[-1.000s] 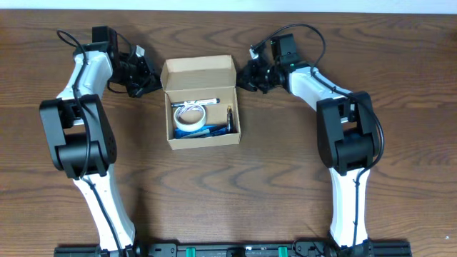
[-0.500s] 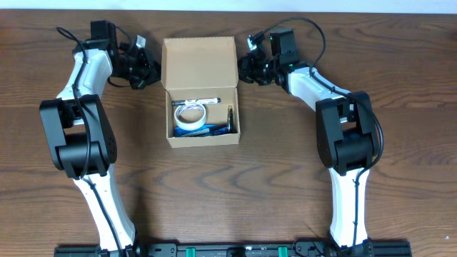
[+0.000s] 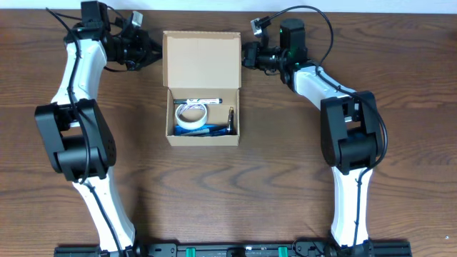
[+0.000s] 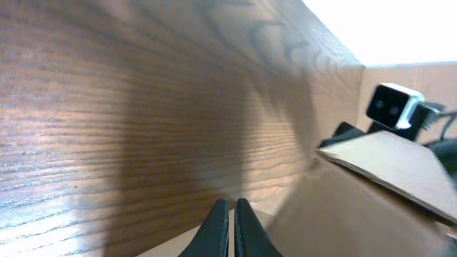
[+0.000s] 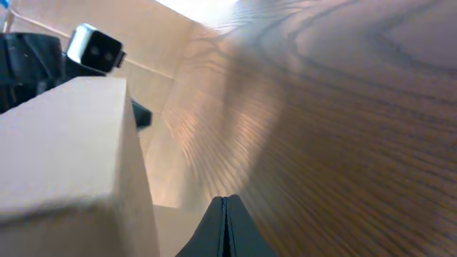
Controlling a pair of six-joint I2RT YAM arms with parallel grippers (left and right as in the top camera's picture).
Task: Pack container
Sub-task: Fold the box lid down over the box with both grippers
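The container is a tan cardboard box in the middle of the table. Its flap lid is swung open toward the far side. Inside lie a white tape roll, a marker and pens. My left gripper is shut, with its tips at the lid's left edge. My right gripper is shut at the lid's right edge. The left wrist view shows the shut left gripper over cardboard. The right wrist view shows the shut right gripper beside the lid.
The wooden table lies all around the box. Its far edge runs just behind both grippers. Each wrist view shows the other arm's camera beyond the lid, from the left wrist and from the right wrist.
Both grippers have moved toward the far edge of the table on either side of the lid. The lid has been lifted up and shows longer from above.
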